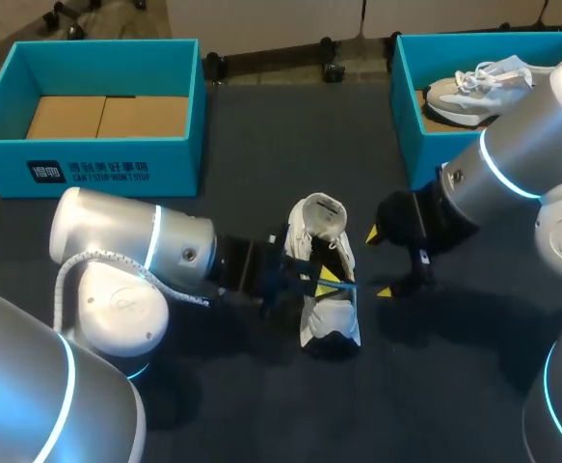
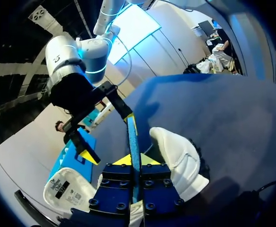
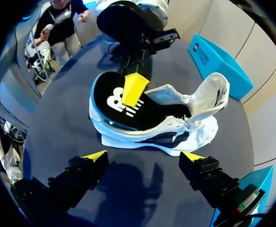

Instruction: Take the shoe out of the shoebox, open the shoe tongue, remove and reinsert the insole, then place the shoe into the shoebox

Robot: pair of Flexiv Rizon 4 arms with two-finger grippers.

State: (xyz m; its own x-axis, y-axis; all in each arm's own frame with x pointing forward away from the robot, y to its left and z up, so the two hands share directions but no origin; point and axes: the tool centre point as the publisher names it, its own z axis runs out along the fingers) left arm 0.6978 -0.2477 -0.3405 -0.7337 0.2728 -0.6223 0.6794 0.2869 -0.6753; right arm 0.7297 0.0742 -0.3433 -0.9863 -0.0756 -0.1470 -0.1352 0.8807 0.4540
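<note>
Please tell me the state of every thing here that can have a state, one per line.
white shoe: on the table, outside both boxes.
tongue: pulled open.
insole: clamped at the shoe's opening.
left gripper: shut on the insole.
right gripper: open, beside the shoe, not touching it.
left shoebox: open, no shoe inside.
right shoebox: open, a grey shoe inside.

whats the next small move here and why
Probably keep working the insole with the left gripper. The right gripper hangs open, clear of the shoe, while the left gripper is shut on the insole, whose heel end sits out over the collar. The tongue is already folded open.
</note>
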